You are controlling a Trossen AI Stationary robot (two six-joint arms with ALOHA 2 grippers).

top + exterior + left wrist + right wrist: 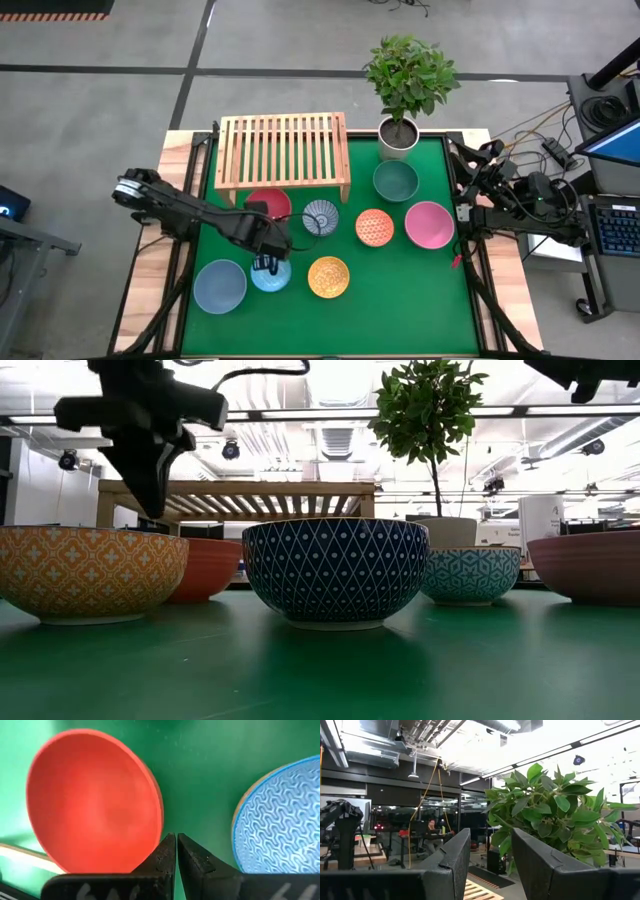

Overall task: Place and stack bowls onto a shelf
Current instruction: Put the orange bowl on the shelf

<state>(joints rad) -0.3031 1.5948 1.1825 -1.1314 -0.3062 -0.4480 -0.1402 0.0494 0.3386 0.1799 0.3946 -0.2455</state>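
The left hand hangs over the light blue bowl, near the front of the green worktop. Its fingers are almost shut, holding nothing. The red bowl sits farther back, partly under the empty wooden shelf. The right hand waits at the right side, open and empty.

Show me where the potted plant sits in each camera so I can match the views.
High view: potted plant at the table's far edge, right of the shelf.
Low view: in the background, right of centre, behind the bowls.
Left wrist view: not in it.
Right wrist view: its leaves fill the right half.
Shared landmark: the shelf, beside it in high and low views.
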